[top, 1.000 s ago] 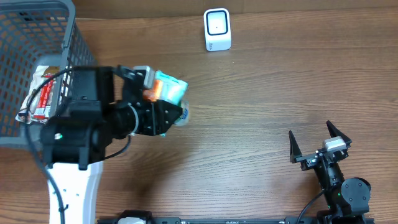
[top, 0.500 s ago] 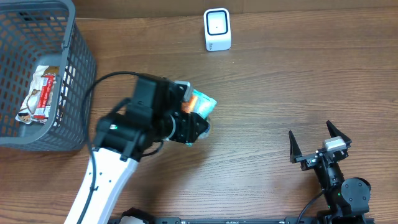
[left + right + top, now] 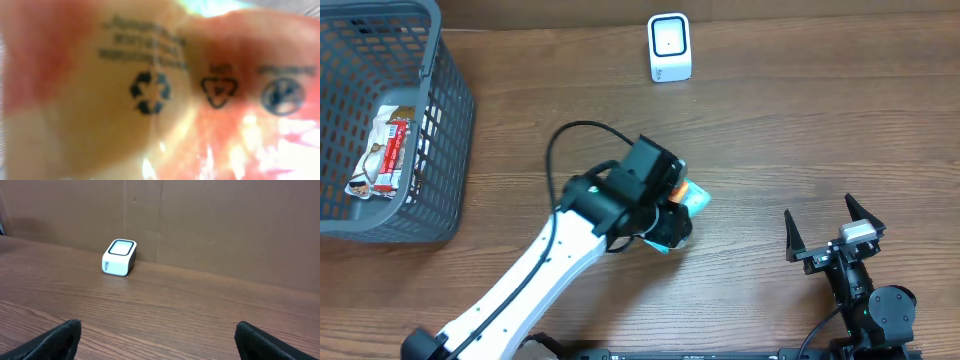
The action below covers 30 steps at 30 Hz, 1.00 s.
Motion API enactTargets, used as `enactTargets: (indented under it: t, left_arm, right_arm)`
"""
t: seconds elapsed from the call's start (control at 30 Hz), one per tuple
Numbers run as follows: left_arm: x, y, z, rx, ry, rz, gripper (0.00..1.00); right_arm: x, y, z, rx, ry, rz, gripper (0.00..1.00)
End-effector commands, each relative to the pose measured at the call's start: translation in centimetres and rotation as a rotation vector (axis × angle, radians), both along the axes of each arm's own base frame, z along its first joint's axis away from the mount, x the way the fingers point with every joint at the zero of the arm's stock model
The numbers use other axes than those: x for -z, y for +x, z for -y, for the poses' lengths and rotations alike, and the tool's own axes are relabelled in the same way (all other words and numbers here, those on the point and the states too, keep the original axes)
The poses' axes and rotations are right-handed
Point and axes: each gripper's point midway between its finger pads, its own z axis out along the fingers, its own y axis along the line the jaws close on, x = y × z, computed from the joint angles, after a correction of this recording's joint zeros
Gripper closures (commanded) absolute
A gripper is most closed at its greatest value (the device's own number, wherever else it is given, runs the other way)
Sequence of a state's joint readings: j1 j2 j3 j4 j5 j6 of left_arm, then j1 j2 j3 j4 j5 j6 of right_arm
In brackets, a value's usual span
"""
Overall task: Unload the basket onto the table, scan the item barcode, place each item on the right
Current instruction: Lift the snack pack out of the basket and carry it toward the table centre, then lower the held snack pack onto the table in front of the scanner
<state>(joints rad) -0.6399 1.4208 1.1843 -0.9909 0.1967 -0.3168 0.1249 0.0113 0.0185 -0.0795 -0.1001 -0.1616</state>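
Plainly, a glossy orange-and-teal plastic packet (image 3: pixel 695 197) was gripped in the partly closed left pincer (image 3: pixel 678 207), pressed close against its camera, where printed recycling marks (image 3: pixel 150 92) were seen blurred. The right pincer (image 3: pixel 820 228) was held spread wide and empty; a small white box-shaped scanner (image 3: pixel 669 47) was seen on the brown wooden table (image 3: pixel 770 120) well ahead of it, slightly to its left.

A blurred, glossy packet (image 3: pixel 90 125) fills the whole frame, cream at left and orange-red at right, with unreadable dark print (image 3: pixel 142 44) at upper centre, a recycling symbol (image 3: pixel 150 92) mid-frame, a triangle mark (image 3: pixel 220 92) beside it and a round mark (image 3: pixel 283 96) at right.
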Motion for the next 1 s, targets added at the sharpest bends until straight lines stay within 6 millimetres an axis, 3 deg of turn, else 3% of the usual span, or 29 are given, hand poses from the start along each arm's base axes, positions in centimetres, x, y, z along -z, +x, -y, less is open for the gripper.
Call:
enactTargets:
  t: [0.0,0.23,0.43,0.57,0.97]
  left_arm:
    - [0.8,-0.1,1.3,0.011,0.008,-0.016,0.71]
    - [3.5,-0.1,2.3,0.016,0.050,-0.069,0.70]
    - [4.8,1.2,1.1,-0.058,0.140,-0.042,0.72]
    - [4.8,2.7,0.5,-0.110,0.173,0.021,0.73]
    - [4.5,5.4,3.3,-0.128,0.056,0.151,0.78]
  right_arm:
    - [0.3,0.0,0.1,0.004,-0.003,0.000,0.00]
    - [0.3,0.0,0.1,0.004,-0.003,0.001,0.00]
    - [0.3,0.0,0.1,0.004,-0.004,0.001,0.00]
    - [0.3,0.0,0.1,0.004,-0.003,0.001,0.00]
    - [0.3,0.0,0.1,0.004,-0.004,0.001,0.00]
